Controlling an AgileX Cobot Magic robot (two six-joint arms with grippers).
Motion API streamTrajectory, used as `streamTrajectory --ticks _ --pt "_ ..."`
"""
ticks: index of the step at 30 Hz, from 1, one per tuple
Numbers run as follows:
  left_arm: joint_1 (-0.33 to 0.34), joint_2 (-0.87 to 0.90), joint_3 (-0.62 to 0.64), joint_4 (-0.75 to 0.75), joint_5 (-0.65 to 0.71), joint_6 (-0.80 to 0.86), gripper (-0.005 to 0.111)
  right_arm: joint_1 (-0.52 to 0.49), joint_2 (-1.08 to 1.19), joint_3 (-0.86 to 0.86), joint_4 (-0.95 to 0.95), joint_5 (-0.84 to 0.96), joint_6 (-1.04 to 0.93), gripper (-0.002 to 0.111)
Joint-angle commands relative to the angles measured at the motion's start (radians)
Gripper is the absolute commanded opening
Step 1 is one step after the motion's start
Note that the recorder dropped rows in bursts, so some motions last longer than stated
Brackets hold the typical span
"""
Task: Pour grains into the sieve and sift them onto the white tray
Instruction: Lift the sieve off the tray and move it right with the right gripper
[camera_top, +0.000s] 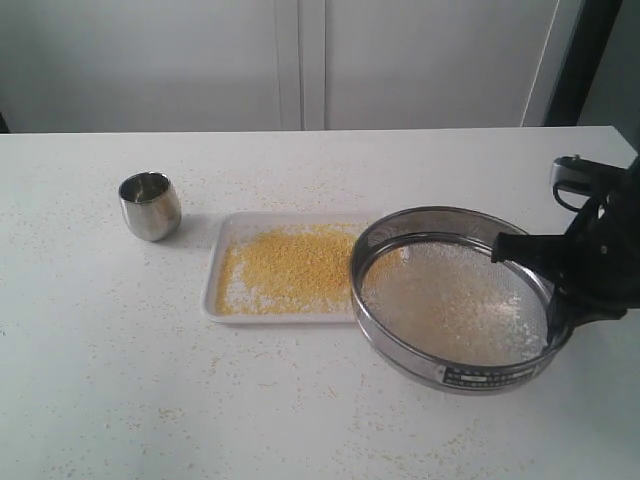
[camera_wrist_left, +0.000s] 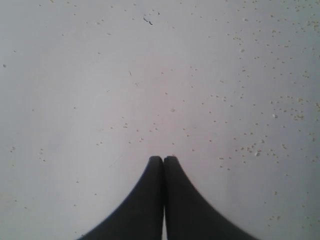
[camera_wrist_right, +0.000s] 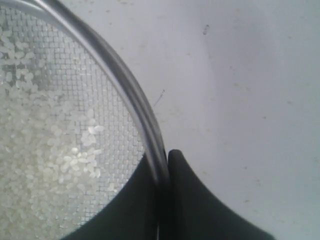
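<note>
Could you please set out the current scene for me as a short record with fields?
sieve: held at its rim, overlapping the tray's right end in the exterior view
in the sieve: pale rice-like grains on the mesh
tray: on the table, spread with fine yellow grains
cup: upright on the table, apart from the tray, to its left in the exterior view
right gripper: clamped on the sieve's rim
left gripper: shut, holding nothing, above table with scattered grains

Exterior: raised, angled down over white speckled surface (camera_top: 110, 400), mid-distance. Left wrist: close above surface, past black fingers (camera_wrist_left: 145, 200). Right wrist: tight on round steel mesh sieve (camera_wrist_right: 65, 100), shared with exterior.
</note>
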Motion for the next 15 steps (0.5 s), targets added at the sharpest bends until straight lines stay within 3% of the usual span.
streamTrajectory --ticks 1,15 --pt "0.003 -0.007 0.008 -0.005 0.008 -0.001 0.000 -0.008 -0.057 0.063 0.009 -0.039 -0.055 0.000" --pt "0.003 -0.007 0.008 -0.005 0.008 -0.001 0.000 0.054 -0.110 0.214 0.071 -0.145 -0.055 0.000"
